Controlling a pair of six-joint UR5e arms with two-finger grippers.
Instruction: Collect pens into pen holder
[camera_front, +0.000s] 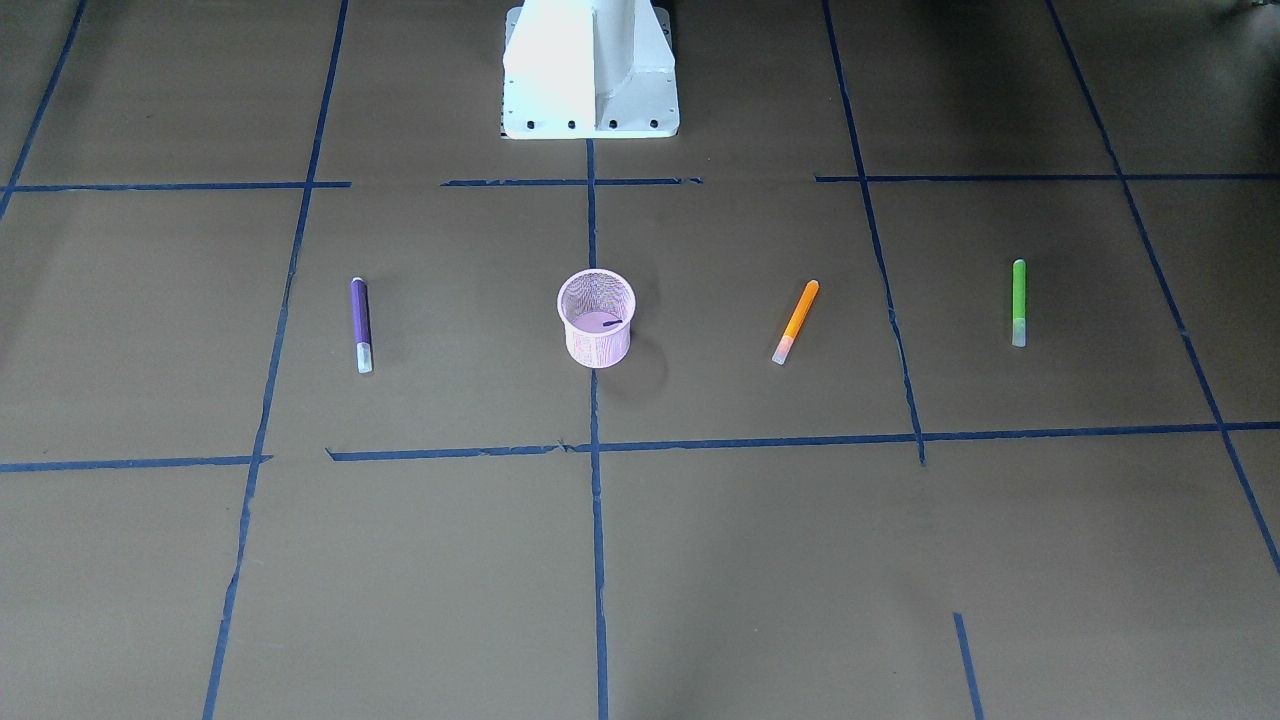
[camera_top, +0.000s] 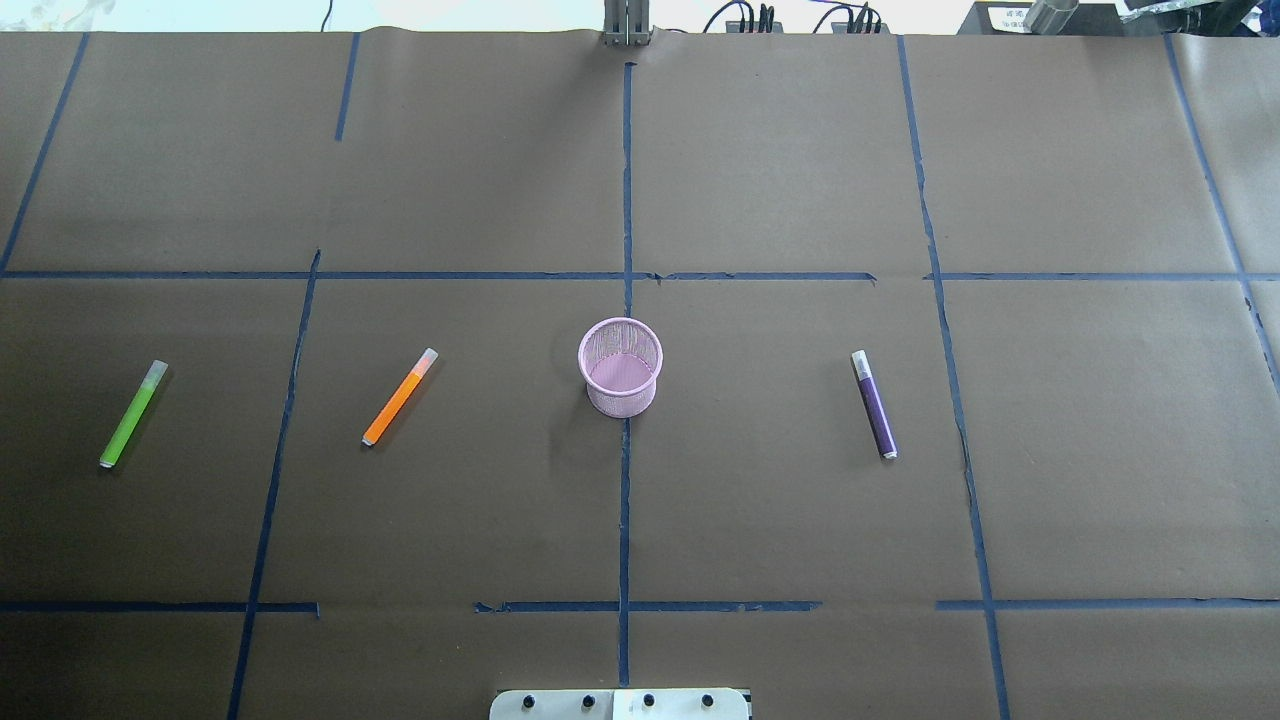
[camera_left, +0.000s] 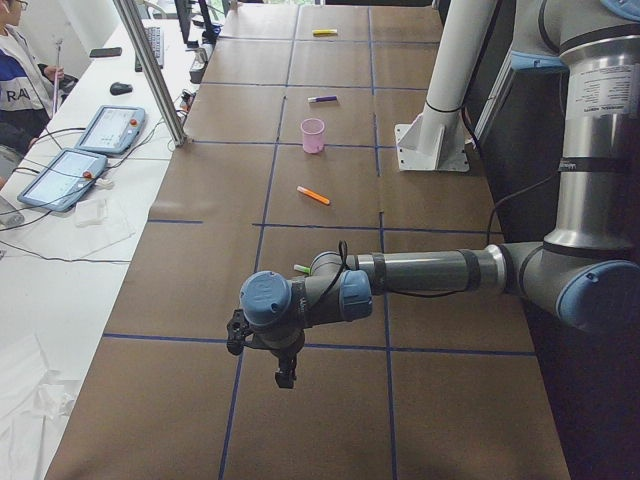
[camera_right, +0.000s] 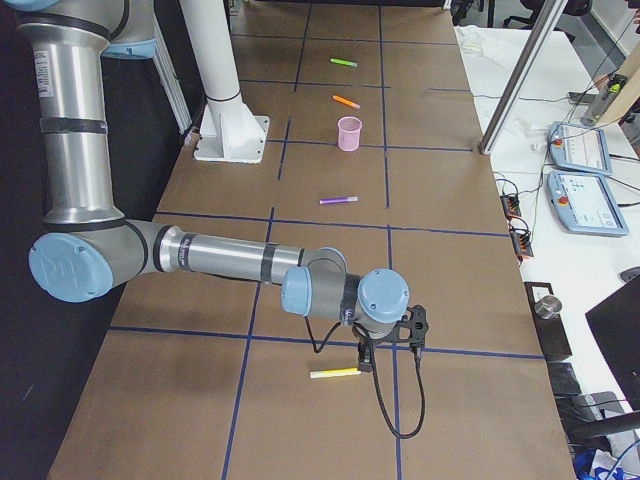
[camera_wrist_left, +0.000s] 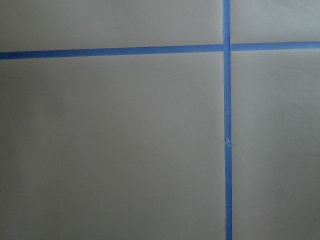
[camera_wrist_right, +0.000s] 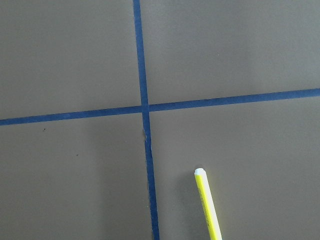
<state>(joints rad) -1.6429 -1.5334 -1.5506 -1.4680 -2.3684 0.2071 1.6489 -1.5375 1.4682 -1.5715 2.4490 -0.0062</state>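
The pink mesh pen holder (camera_front: 596, 318) (camera_top: 621, 366) stands upright mid-table, with nothing in it. Three pens lie flat around it: purple (camera_top: 874, 404) (camera_front: 361, 325), orange (camera_top: 400, 397) (camera_front: 796, 321) and green (camera_top: 132, 414) (camera_front: 1018, 302). A yellow pen (camera_right: 335, 373) (camera_wrist_right: 208, 205) lies at the table's right end, just beside my right gripper (camera_right: 364, 356). My left gripper (camera_left: 285, 372) hovers over the left end, past the green pen (camera_left: 301, 269). Both grippers show only in side views, so I cannot tell their state.
The white robot base (camera_front: 590, 70) (camera_top: 620, 703) stands at the table's near edge. Blue tape lines (camera_top: 626, 500) grid the brown paper. Beyond the table's far edge are a metal post (camera_left: 150, 70), tablets (camera_left: 110, 128) (camera_right: 580, 150) and a seated person (camera_left: 20, 70).
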